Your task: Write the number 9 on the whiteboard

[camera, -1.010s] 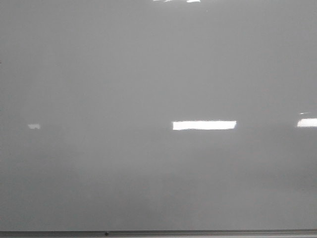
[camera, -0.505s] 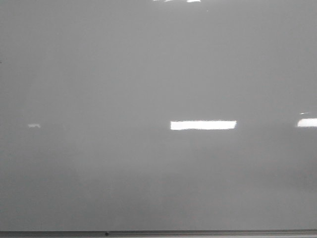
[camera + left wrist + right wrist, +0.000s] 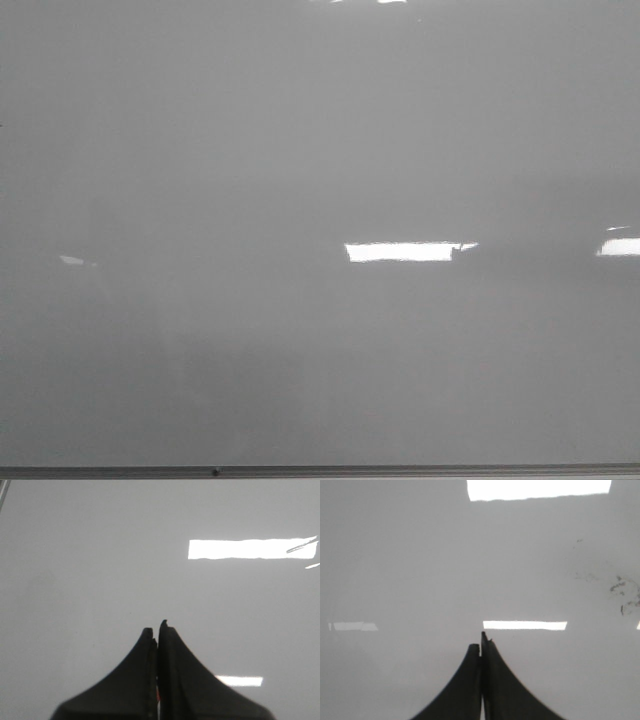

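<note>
The whiteboard (image 3: pixel 300 150) fills the front view, glossy pale grey with a thin grey frame edge (image 3: pixel 400 470) along the bottom. No number 9 shows on it in any view. No marker is in view. My left gripper (image 3: pixel 157 630) is shut and empty above the bare board (image 3: pixel 100 555) in the left wrist view. My right gripper (image 3: pixel 481 642) is shut and empty above the board (image 3: pixel 395 555) in the right wrist view. Neither gripper shows in the front view.
Bright rectangular light reflections (image 3: pixel 400 252) lie on the board. Faint dark smudge marks (image 3: pixel 620 592) sit on the board off to one side in the right wrist view. A strip of frame edge (image 3: pixel 3 492) shows in a corner of the left wrist view.
The reflections on the board have shifted slightly, and a dark shape now clips the right end of the central reflection. Nothing has been drawn.
</note>
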You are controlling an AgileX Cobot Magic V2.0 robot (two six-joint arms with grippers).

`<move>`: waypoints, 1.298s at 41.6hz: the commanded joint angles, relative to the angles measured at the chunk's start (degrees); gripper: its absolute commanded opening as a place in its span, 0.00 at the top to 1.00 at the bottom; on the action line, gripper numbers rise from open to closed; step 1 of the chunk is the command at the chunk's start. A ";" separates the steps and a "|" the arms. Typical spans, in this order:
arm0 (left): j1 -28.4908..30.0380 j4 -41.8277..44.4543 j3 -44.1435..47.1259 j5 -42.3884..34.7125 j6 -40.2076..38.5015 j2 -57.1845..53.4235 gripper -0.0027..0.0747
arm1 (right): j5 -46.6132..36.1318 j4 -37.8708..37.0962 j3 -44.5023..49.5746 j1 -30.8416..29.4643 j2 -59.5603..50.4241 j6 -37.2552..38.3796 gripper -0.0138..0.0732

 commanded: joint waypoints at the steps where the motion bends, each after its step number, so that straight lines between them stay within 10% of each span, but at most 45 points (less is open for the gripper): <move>1: -0.49 0.86 -7.85 6.88 -0.63 5.17 0.99 | 1.10 0.36 -5.98 -0.30 5.02 -0.16 0.92; 17: -0.49 1.83 -13.32 16.53 -0.43 18.35 0.92 | 4.05 0.36 -10.56 -0.30 16.52 -0.16 0.90; 23: -0.49 1.83 -13.32 16.12 -0.43 18.35 0.47 | 3.88 0.36 -10.56 -0.30 16.57 -0.16 0.71; 28: -0.49 1.83 -13.32 16.12 -0.43 18.35 0.07 | 3.88 0.36 -10.56 -0.30 16.57 -0.16 0.36; 33: -0.49 1.83 -13.21 15.93 -0.43 18.35 0.11 | 3.88 0.36 -10.56 -0.30 16.57 -0.16 0.22; 54: -0.36 2.04 -20.72 15.53 -0.66 51.85 0.17 | 3.88 0.36 -10.56 -0.30 16.57 -0.16 0.22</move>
